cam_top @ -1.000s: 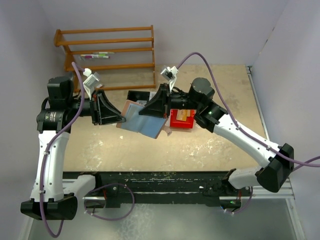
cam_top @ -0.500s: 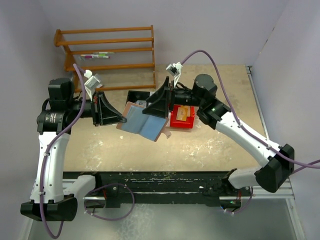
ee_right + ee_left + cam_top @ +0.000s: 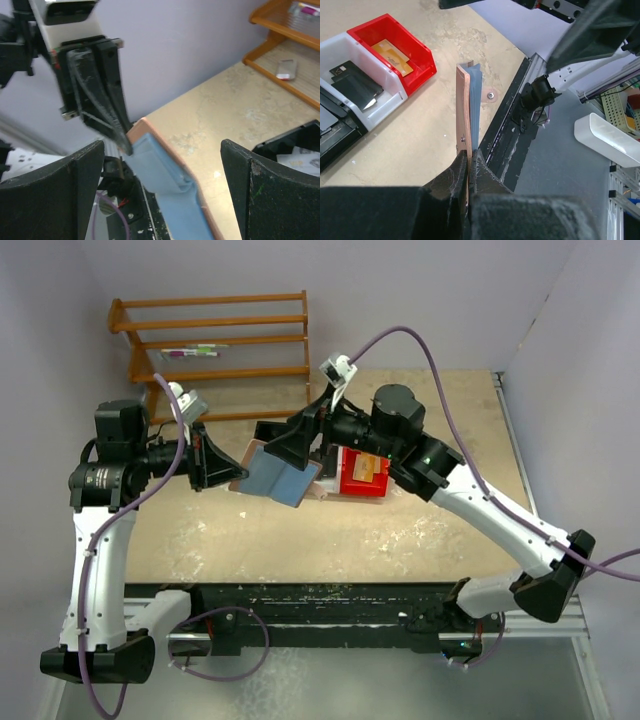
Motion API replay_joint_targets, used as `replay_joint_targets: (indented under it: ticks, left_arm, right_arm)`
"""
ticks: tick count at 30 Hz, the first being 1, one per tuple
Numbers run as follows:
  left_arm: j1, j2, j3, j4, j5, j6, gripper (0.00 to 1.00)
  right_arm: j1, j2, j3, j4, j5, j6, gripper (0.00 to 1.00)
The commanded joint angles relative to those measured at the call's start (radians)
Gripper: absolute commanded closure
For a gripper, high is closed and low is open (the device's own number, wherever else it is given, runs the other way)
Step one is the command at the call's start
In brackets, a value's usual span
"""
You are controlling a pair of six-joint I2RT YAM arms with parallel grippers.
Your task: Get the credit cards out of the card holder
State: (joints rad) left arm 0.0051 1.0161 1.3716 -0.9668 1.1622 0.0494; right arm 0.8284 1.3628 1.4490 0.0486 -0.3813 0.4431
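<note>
The card holder (image 3: 277, 478) hangs open above the table, pinkish-brown outside and light blue inside. My left gripper (image 3: 233, 478) is shut on its left edge; the left wrist view shows it edge-on (image 3: 466, 102) between my closed fingertips (image 3: 469, 153). My right gripper (image 3: 293, 444) stands open just above and behind it, and in the right wrist view the blue lining (image 3: 167, 182) lies between its spread fingers (image 3: 162, 146) without touching them. Two golden-yellow credit cards lie in the red bin (image 3: 362, 476). I see no card in the blue pockets.
A white bin (image 3: 384, 95) with black items sits beside the red bin (image 3: 418, 51), then a black bin (image 3: 272, 430). A wooden rack (image 3: 215, 350) stands at the back left. The table's front rail (image 3: 330, 605) runs below the card holder.
My right gripper has opened wide and moved slightly back over the card holder. My left gripper has closed tight on its edge and drawn it slightly left and back.
</note>
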Motion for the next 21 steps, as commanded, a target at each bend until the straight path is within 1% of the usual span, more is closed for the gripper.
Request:
replay_joint_targets:
  ticks: [1, 4, 7, 13, 18, 21]
  left_arm:
    - [-0.002, -0.017, 0.051, -0.012, 0.034, 0.048, 1.00]
    - [-0.003, -0.017, 0.057, -0.020, 0.071, 0.048, 1.00]
    - [-0.002, -0.011, 0.068, -0.022, 0.095, 0.032, 1.00]
    - [-0.002, -0.002, 0.073, -0.004, 0.119, -0.009, 1.00]
    - [-0.003, -0.001, 0.074, 0.005, 0.125, -0.027, 1.00]
    - [-0.002, -0.003, 0.074, 0.018, 0.132, -0.047, 1.00]
  right_arm:
    - [0.031, 0.039, 0.068, -0.081, 0.186, -0.095, 0.00]
    - [0.067, 0.072, 0.113, -0.142, 0.285, -0.145, 0.00]
    - [0.091, 0.081, 0.106, -0.148, 0.328, -0.170, 0.00]
    - [0.095, 0.032, 0.030, -0.088, 0.310, -0.172, 0.00]
    - [0.093, -0.023, -0.002, -0.098, 0.292, -0.169, 0.00]
    - [0.094, -0.056, -0.031, -0.089, 0.241, -0.169, 0.00]
